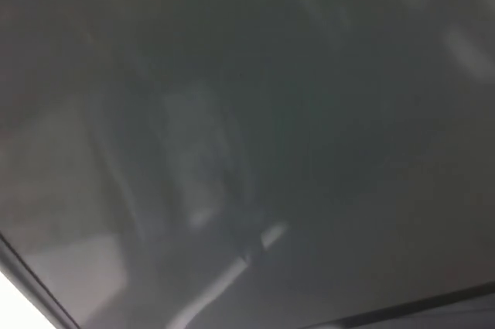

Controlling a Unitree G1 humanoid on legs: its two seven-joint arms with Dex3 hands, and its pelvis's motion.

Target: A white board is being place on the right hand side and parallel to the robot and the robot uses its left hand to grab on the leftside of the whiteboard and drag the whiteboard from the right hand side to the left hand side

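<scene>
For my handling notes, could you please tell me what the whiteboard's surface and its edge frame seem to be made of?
The whiteboard surface looks smooth and glossy, perhaps coated: it shows faint, blurred reflections. The edge frame at lower left is a narrow darker strip, possibly metal or plastic; blur leaves it open.

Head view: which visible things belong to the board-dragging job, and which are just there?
Part of the job:
- large grey glossy whiteboard, filling nearly the whole frame
- its dark frame edge at lower left

Just there:
- bright white floor in the bottom-left corner

Neither hand shows.
</scene>
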